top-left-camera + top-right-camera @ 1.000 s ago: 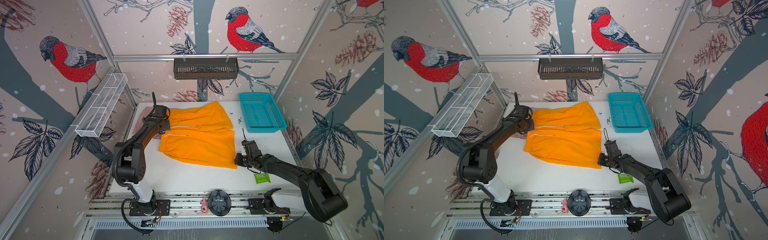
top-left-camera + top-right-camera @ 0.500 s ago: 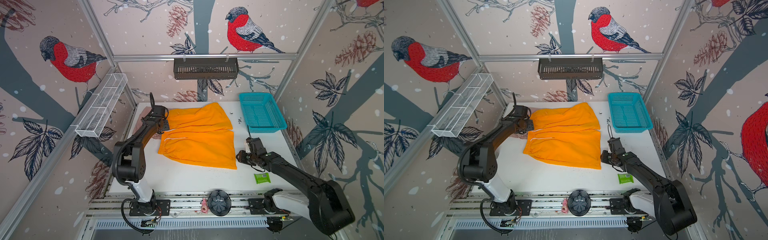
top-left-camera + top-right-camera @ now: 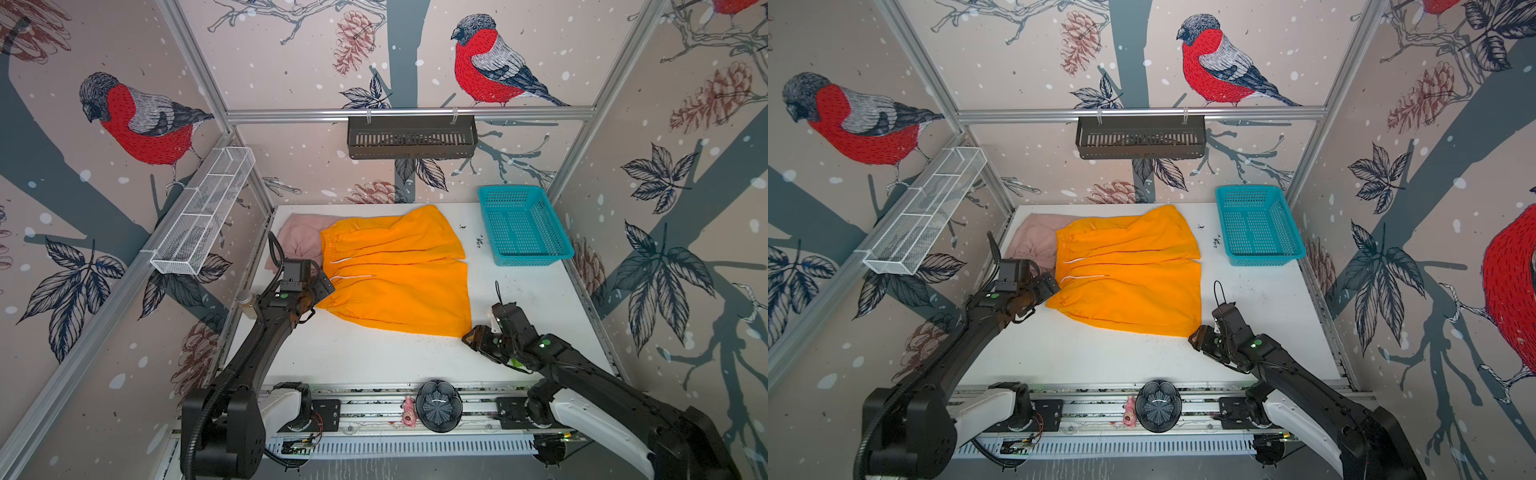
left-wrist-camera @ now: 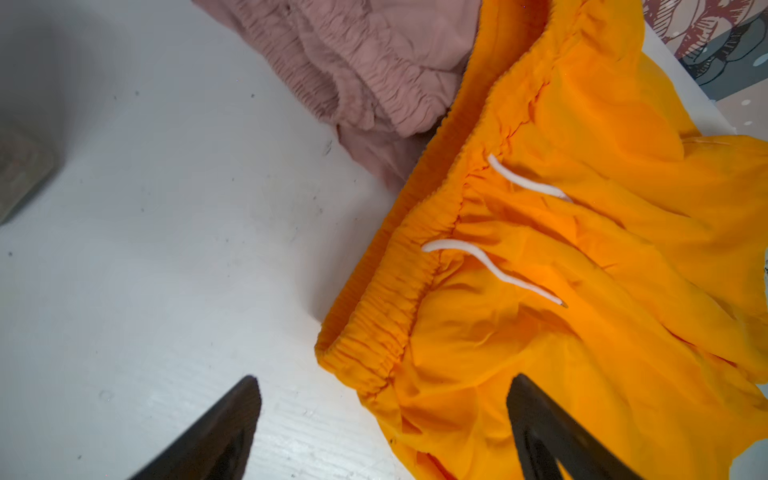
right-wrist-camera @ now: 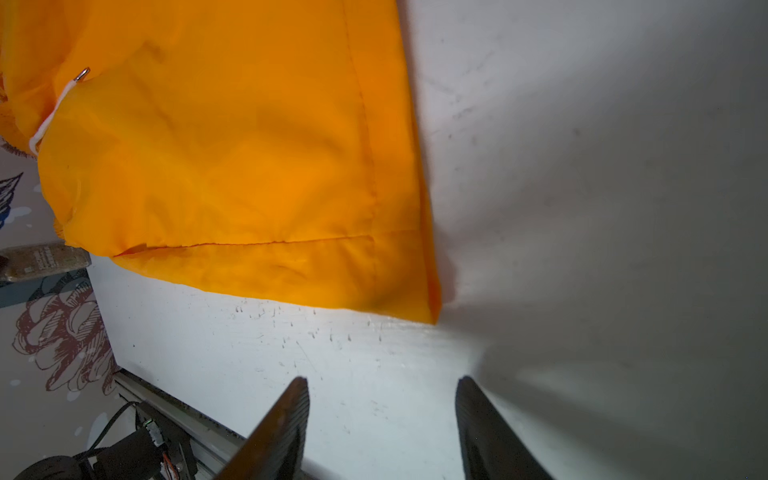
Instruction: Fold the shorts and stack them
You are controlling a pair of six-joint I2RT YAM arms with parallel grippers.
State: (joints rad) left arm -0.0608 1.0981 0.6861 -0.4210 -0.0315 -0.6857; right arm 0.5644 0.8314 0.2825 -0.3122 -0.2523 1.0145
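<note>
Left gripper (image 3: 321, 289) sits at centre-left in a top view with its jaws spread wide and nothing clamped. In the left wrist view one finger (image 4: 232, 419) is over the bare table (image 3: 374, 361) and the other is over orange cloth, so the gathered waistband corner lies between them.

Up and to the left, the pink shorts (image 3: 296, 232) lie bunched at the table's far corner, their right side meeting the orange waistband (whether tucked under it I cannot tell).

Across the middle, the orange shorts (image 3: 395, 278) are spread flat. The waistband is at the left and the hems at the right, so the long axis runs left to right across the frame, one leg above the other.

At lower right, the right gripper (image 3: 471, 337) is also parted and empty. In its wrist view the lower hem corner lies just beyond its tips.

My reading: each arm is nearest its own lower corner. A fold of the lower leg up over the upper one would therefore turn on that left-to-right axis.
</note>
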